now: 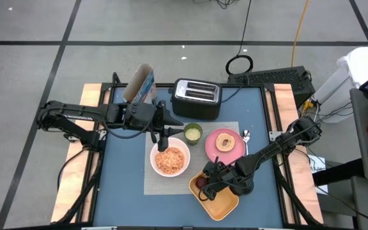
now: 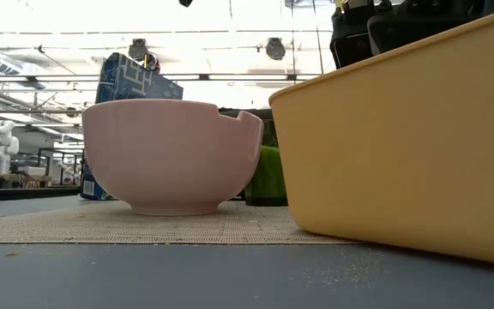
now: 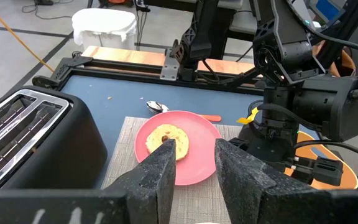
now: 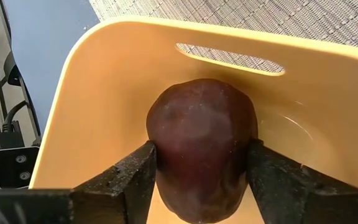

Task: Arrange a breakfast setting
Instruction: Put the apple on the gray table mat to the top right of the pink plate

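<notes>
**Right wrist view: dark red fruit pinched in tray**

My right gripper (image 4: 201, 180) pinches a dark red fruit (image 4: 201, 146) inside the orange tray (image 4: 104, 81), just beside the grey placemat (image 1: 171, 182). My left gripper (image 3: 191, 165), fingers spread, hovers near the toaster (image 1: 197, 97), bowl (image 1: 169, 160), cup (image 1: 192, 133), and pink plate (image 1: 225, 145) bearing the bread (image 1: 225, 141).

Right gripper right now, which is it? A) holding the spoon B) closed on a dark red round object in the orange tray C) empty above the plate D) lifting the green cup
B: in the right wrist view the right gripper has both fingers pressed against a dark red round object sitting inside the orange tray, and the high view puts that gripper over the tray.
</notes>
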